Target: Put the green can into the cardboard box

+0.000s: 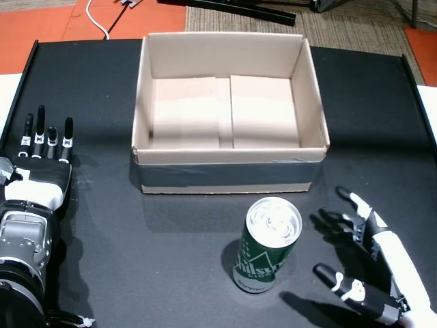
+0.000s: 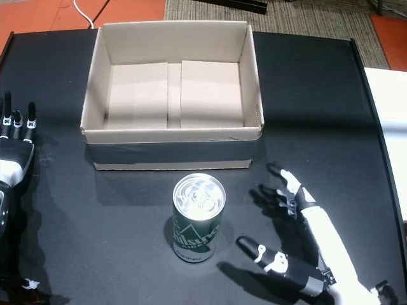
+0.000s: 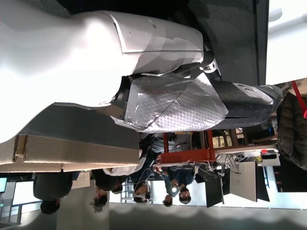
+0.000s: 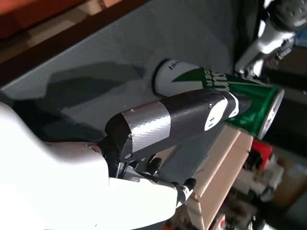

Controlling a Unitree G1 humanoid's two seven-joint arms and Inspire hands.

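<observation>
Underneath everything lies a matte black table [image 1: 102, 225] with a raised dark rim, and beyond its 12 o'clock edge show orange floor [image 1: 48, 20] and grey-brown carpet [image 1: 341, 27]; people sit at desks in the left wrist view. Upright at the table's 6 o'clock, just in front of the open cardboard box [image 1: 229, 174], stands the green can [image 1: 266, 256], its white lettering too small to read. At the can's 3 o'clock the right hand [image 1: 372, 263] is spread wide and empty, while the left hand [image 1: 41, 160] lies flat with straight fingers at the box's 9 o'clock.
</observation>
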